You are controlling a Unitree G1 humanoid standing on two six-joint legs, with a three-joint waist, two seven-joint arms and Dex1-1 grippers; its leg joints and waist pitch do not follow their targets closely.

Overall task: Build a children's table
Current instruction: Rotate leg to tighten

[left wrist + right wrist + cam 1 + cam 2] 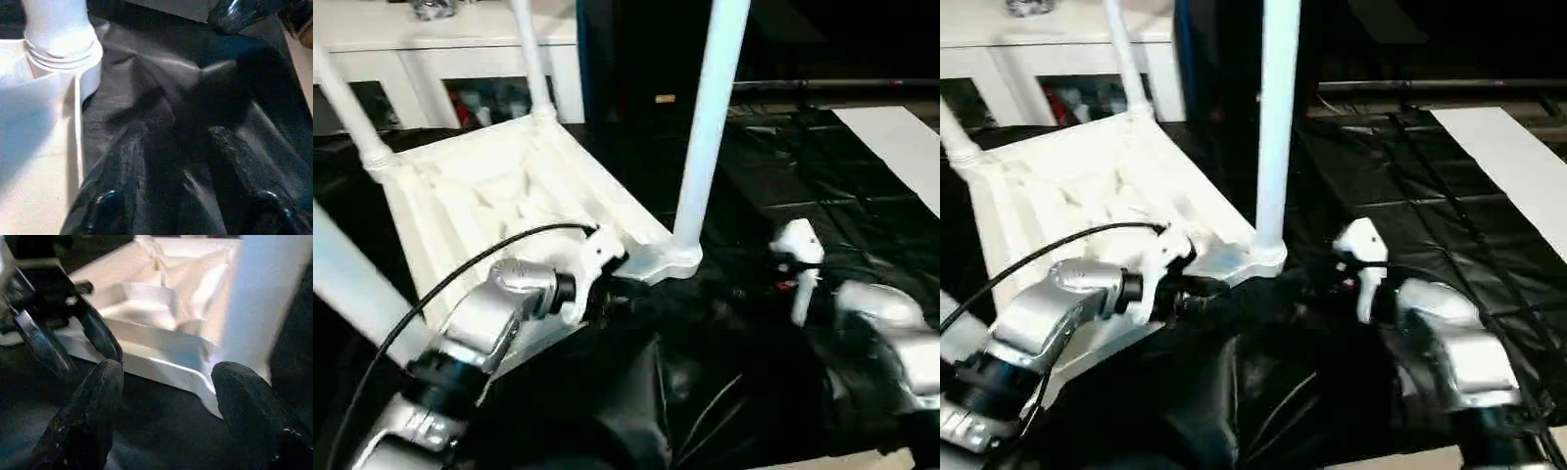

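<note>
White plastic children's table [499,186] lay upside down on black sheeting [1430,196], ribbed underside facing up, w/ tube legs standing upright in corner sockets. Nearest leg [710,127] rose from the socket [677,259] at the corner closest to both grippers; a 2nd leg [530,54] stood at the far corner, a 3rd [347,103] at the far-left corner, and a 4th [357,284] crossed the lower left of the head view, close to the camera. Left gripper [183,171] sat at the tabletop's near edge, just beside the nearest socket; fingers [122,171] were apart w/ only sheeting between them, nothing held. A black cable [460,269] arced over the left forearm. Right gripper [166,401] hovered low over the sheeting, near the same corner but clear of it; fingers [93,401] were spread, nothing gripped, corner edge and leg base visible beyond the gap. Left gripper also appeared in the right wrist view, by the tabletop rim. White cabinet [440,44] w/ glass doors stood behind the table. A white panel [1508,166] lay on the sheeting at far right.
</note>
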